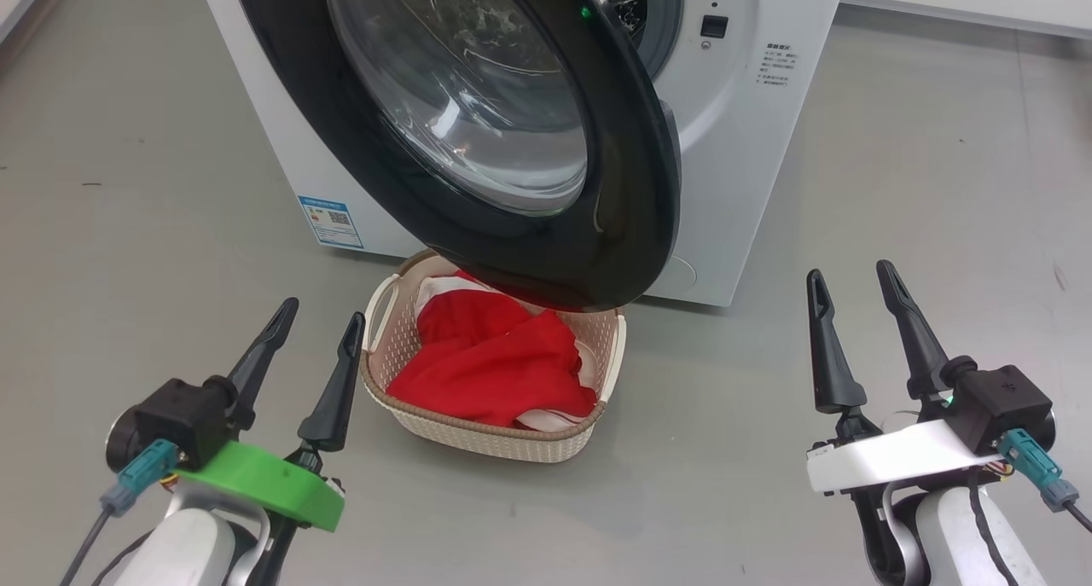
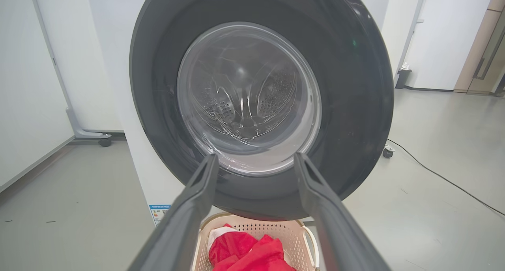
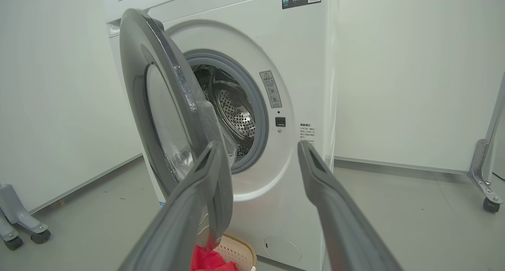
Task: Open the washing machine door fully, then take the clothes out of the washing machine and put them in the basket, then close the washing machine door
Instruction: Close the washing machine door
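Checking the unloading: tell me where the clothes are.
The clothes lie in the basket on the floor, low centre of the head view, under the open washing machine door.

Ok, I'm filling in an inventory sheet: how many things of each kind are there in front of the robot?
Washing machine: 1
Basket: 1
Red clothes heap: 1
Total: 3
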Controlling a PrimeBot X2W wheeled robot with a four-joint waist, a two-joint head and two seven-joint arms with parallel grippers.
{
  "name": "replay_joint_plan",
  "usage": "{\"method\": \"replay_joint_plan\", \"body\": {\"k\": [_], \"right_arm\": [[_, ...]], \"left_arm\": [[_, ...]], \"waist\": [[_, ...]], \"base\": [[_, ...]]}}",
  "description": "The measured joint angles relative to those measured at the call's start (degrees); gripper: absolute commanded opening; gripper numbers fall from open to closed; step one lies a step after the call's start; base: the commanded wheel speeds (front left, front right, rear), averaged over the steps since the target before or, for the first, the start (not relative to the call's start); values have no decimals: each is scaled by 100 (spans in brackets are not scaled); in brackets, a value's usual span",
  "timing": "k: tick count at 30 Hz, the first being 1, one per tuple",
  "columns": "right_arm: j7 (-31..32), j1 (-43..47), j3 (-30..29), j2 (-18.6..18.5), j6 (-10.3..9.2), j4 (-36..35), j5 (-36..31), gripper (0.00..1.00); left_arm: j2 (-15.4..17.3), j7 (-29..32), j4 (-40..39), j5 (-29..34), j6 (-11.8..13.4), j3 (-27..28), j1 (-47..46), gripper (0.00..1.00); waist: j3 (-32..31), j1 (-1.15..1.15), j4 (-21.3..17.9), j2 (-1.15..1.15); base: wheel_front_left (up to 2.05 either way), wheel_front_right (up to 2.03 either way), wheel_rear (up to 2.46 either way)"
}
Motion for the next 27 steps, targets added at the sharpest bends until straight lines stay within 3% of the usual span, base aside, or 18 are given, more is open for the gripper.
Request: {"method": "replay_joint_plan", "body": {"k": [27], "right_arm": [[0,1,86,10,3,115,-93,100]], "left_arm": [[-312,-69,131,194,0,302,192,100]], "waist": [[-25,0,-161,0]], "base": [[0,0,0]]}}
